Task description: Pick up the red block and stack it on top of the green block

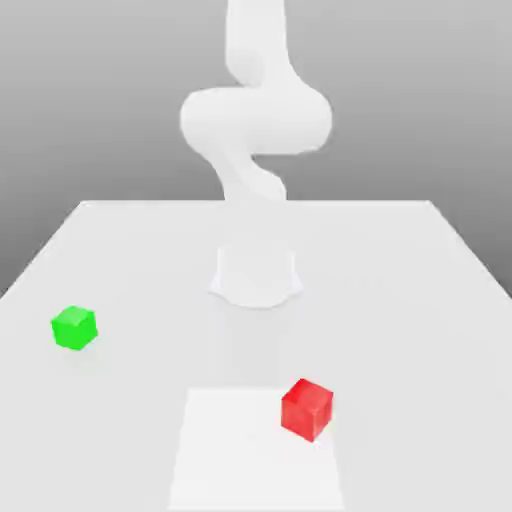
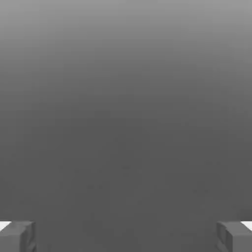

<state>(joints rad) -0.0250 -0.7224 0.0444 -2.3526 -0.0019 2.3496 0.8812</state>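
Two blocks: one red block (image 1: 307, 410), one green block (image 1: 74, 328). One arm (image 1: 256, 120), one gripper (image 2: 126, 236), fingers wide apart, nothing between them. Red block: solid red cube, turned corner-on, over the right edge of the single white patch (image 1: 258, 460) in the exterior view, well apart from green.

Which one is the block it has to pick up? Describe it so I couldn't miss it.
On the pale table, look for the brighter white rectangle in front of the arm's round base. The red block sits at its edge, toward the exterior view's right. The other block is green.
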